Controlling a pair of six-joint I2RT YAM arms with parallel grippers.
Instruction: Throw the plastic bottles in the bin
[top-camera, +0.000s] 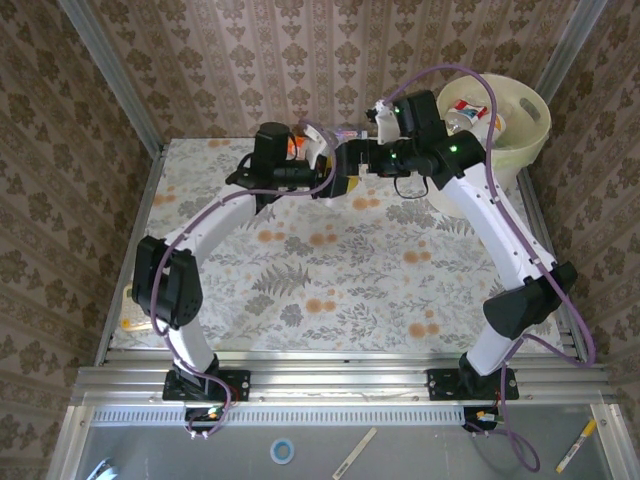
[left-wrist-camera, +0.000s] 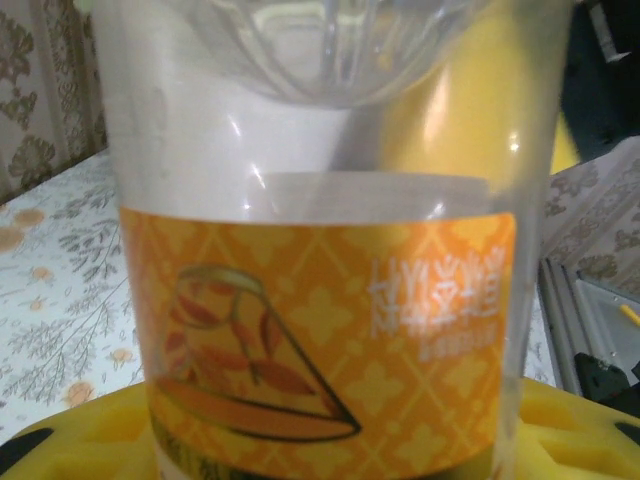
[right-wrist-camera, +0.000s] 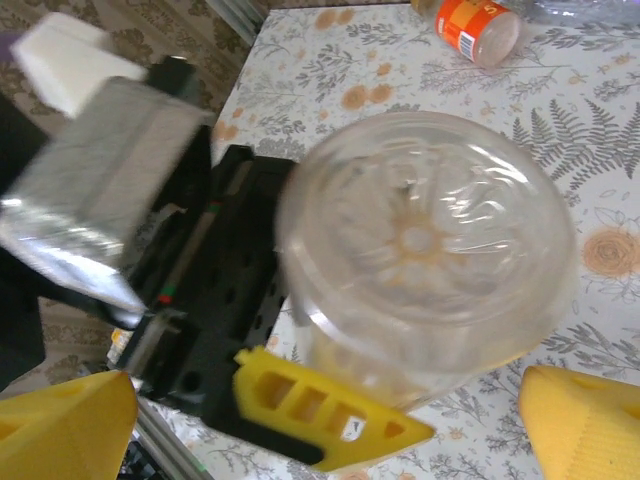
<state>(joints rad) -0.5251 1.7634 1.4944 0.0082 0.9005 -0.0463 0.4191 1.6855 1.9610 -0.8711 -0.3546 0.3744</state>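
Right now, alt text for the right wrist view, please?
A clear bottle, base toward the camera, is held by the left gripper above the floral table; the right gripper's yellow fingers stand open at the bottom corners. An orange-labelled bottle lies on the table behind.

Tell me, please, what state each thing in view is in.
Left hand: shut on the held bottle.
Held bottle: gripped, uncrushed, base toward the right hand.
Right hand: open, holding nothing.
Loose bottle: lying on its side on the table.
Bin: upright, uncovered, partly filled.
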